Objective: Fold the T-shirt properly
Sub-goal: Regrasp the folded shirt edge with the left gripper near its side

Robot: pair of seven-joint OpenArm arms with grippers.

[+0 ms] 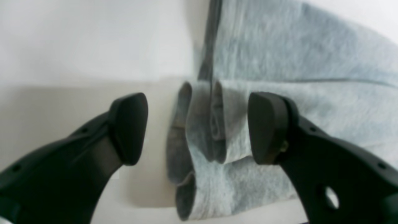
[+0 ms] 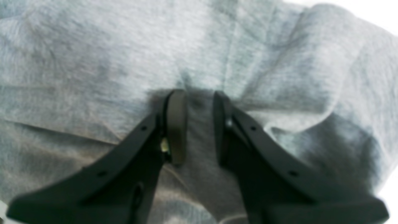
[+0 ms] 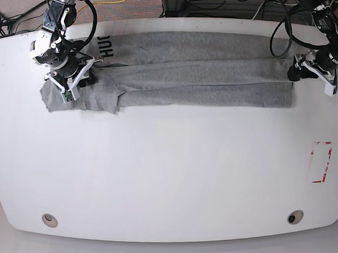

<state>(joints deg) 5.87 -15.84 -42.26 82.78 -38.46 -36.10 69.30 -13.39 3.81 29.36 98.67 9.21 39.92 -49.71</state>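
Left end effector point(image 1: 197, 128) open, T-shirt point(image 1: 279, 93) hem between

A broad white bench point(image 3: 171, 177) with rounded corners is seen from above, filling most of the base view. Its smooth surface is evenly lit, with a soft sheen along the near edge. Two small round metal-rimmed holes are set near that edge, one point(image 3: 49, 220) at the left and one point(image 3: 295, 217) at the right. A red-edged rectangular mark point(image 3: 321, 162) is seen near the right side. Beyond the far edge, tangled dark cables point(image 3: 219, 2) and a yellow cable point(image 3: 114, 1) are seen.
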